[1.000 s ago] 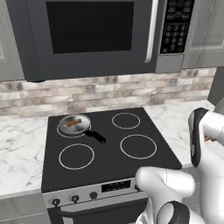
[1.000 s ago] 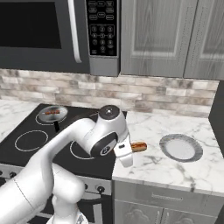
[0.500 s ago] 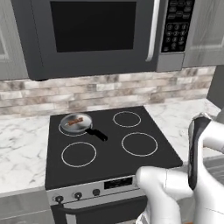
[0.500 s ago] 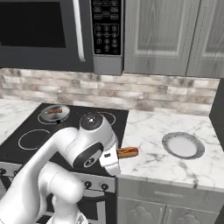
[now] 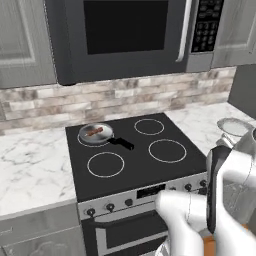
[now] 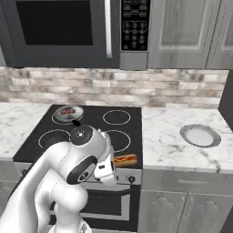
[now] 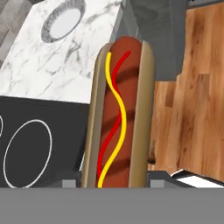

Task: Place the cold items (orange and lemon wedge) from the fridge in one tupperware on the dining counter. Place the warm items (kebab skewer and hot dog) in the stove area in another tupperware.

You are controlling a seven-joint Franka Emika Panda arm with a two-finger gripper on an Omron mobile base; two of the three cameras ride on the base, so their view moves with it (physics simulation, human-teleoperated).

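My gripper [image 6: 112,166] is shut on the hot dog [image 6: 125,160], a sausage in a tan bun with red and yellow stripes. It hangs in the air in front of the stove's [image 6: 93,125] right front corner. In the hand view the hot dog [image 7: 120,118] stands lengthwise between the jaws, hiding the gripper [image 7: 116,183] tips. The kebab skewer [image 5: 94,132] lies in a small grey pan [image 5: 102,136] on the back left burner, also seen as the kebab skewer [image 6: 68,111] in the right base view. The fridge, dining counter and tupperware are out of view.
A round grey plate [image 6: 200,135] sits on the marble counter [image 6: 173,141] right of the stove. A microwave [image 5: 125,35] hangs above the cooktop, with grey cabinets [image 6: 191,32] beside it. Wooden floor [image 7: 197,100] lies below the hand.
The whole picture has shifted right, so the base has driven. The arm has drawn back and lower off the counter toward the stove front, with the hot dog still in its grip.
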